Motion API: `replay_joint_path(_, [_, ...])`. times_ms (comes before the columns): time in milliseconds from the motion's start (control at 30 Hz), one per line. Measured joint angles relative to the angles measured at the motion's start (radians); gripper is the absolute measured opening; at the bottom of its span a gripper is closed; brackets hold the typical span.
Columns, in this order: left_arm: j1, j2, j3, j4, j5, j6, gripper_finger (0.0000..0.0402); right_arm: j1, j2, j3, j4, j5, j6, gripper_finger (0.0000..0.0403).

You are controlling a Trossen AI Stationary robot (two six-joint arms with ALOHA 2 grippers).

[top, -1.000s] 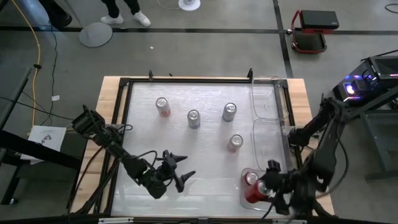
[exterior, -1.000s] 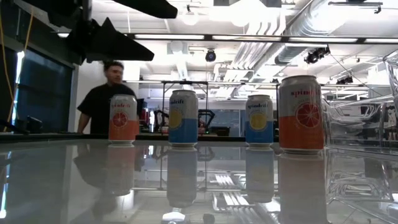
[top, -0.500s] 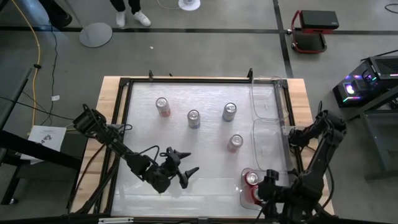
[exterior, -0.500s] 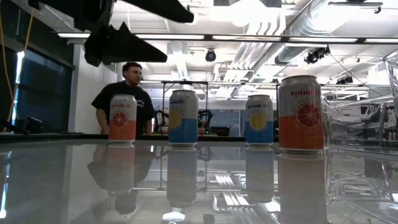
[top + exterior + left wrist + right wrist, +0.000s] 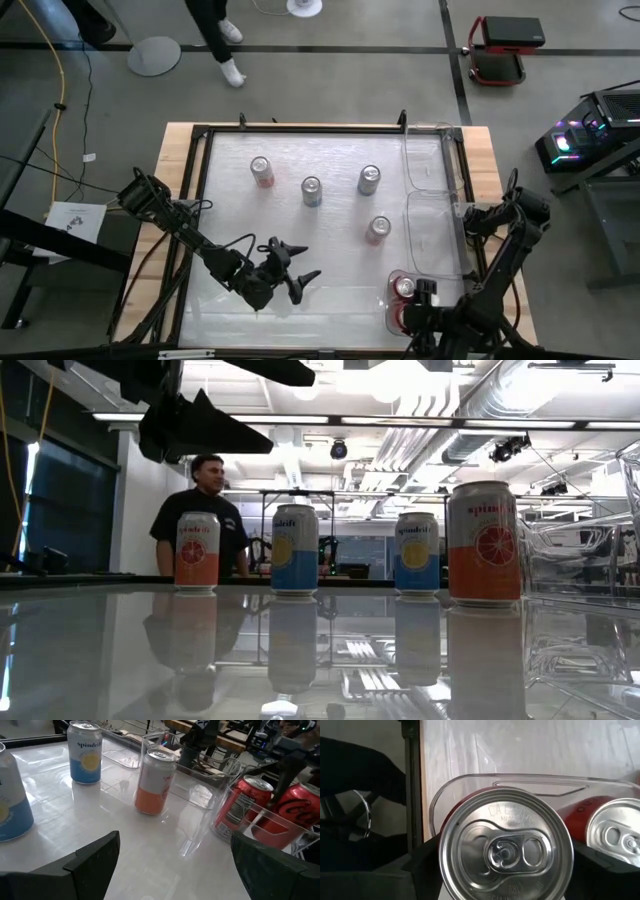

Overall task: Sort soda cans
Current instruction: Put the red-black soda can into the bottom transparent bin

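Four slim white cans with orange or blue bands stand upright on the white table (image 5: 262, 172) (image 5: 312, 190) (image 5: 369, 180) (image 5: 378, 229). The low view shows the same cans in a row (image 5: 198, 552) (image 5: 295, 549) (image 5: 417, 553) (image 5: 484, 544). Two red cans are in the clear bin (image 5: 392, 300) at the near right corner. One of them stands free (image 5: 405, 288). My right gripper (image 5: 416, 310) is over the other one (image 5: 505, 852). My left gripper (image 5: 292, 272) hovers open over the near middle of the table, touching nothing. My right gripper holds a red can by its body, just below the silver top (image 5: 505, 852), with one finger (image 5: 422, 867) on each side. The fingers come from above, pointing down. The can is upright inside the clear bin; whether its base rests on the bin floor cannot be seen.
Two more clear bins (image 5: 430, 160) (image 5: 432, 240) line the table's right edge, beyond the near one. A black frame (image 5: 300, 128) rims the table. A person (image 5: 205, 510) stands behind the far edge. Bare tabletop lies between my left gripper and the cans.
My right arm has drawn toward the near edge and come down, bringing its red can from a tilt to upright in the near bin. My left gripper has drifted slightly to the right. The person behind the table has walked along the far side.
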Motion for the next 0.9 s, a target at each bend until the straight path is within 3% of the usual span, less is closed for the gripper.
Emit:
replay_joint_path(333, [0.000,0.000,0.000,0.000,0.015,0.000,0.0355,-0.006,0.001,-0.084,0.122,-0.034,-0.008,0.0302])
replay_joint_path(567, [0.003,0.000,0.000,0.018,0.121,0.031,0.0355,-0.015,0.001,-0.095,0.129,-0.035,-0.001,0.0304])
replay_joint_path(900, [0.003,0.000,0.000,0.059,0.134,0.095,0.0355,-0.045,0.001,-0.095,0.137,-0.063,-0.084,0.0305])
